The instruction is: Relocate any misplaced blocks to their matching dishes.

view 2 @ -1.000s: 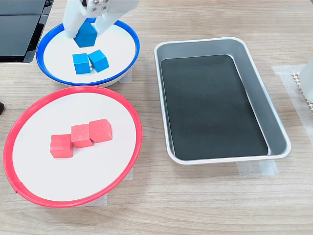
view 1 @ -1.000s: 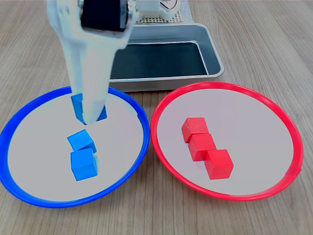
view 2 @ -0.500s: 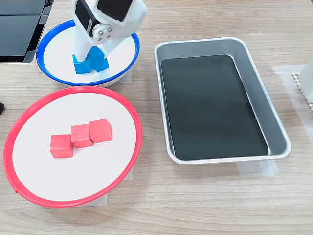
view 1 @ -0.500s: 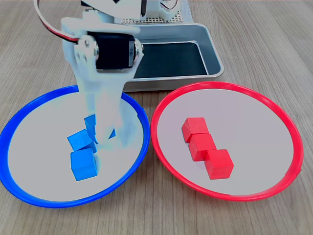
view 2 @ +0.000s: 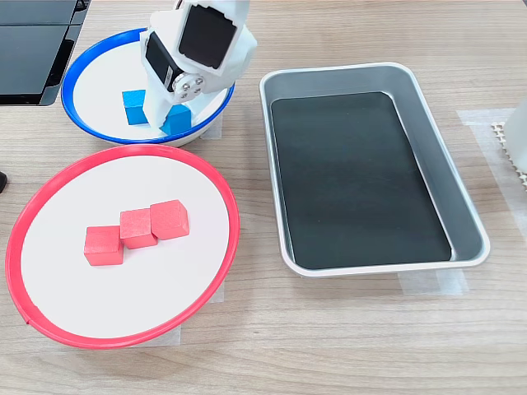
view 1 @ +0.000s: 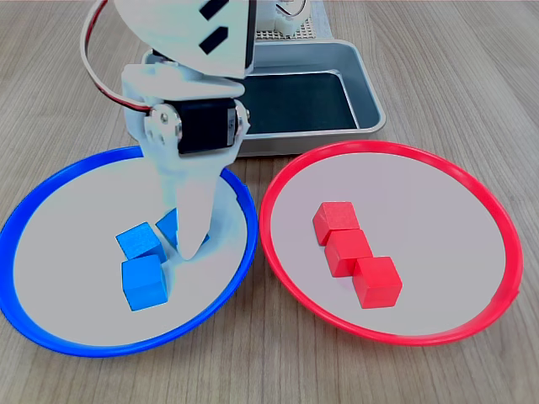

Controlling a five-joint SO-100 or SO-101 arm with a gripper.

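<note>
Three blue cubes lie in the blue-rimmed plate [view 1: 50, 195], and the white arm [view 1: 181, 139] reaches down among them. In the first exterior view the gripper [view 1: 192, 244] points straight down with its tip near the plate's floor, just beside one blue cube [view 1: 169, 225] that shows only partly behind the finger [view 1: 195, 215]. Two more blue cubes sit toward the near rim, one [view 1: 140, 241] touching the other [view 1: 144, 283]. Whether the jaws stand apart or press on that half-hidden cube I cannot tell, since the arm's body covers them in both exterior views. In the second exterior view only two blue cubes show, one [view 2: 134, 107] toward the plate's middle and one [view 2: 176, 120] under the arm near the rim closest to the red-rimmed plate [view 2: 216, 183].

That red-rimmed plate holds three red cubes in a touching row near its centre: in the first exterior view one [view 1: 336, 220] farthest back, one [view 1: 349, 251] in the middle and one [view 1: 377, 282] nearest. The silver tray [view 2: 434, 148] with a dark bottom lies on the wooden tabletop [view 1: 472, 76] beyond both plates.
</note>
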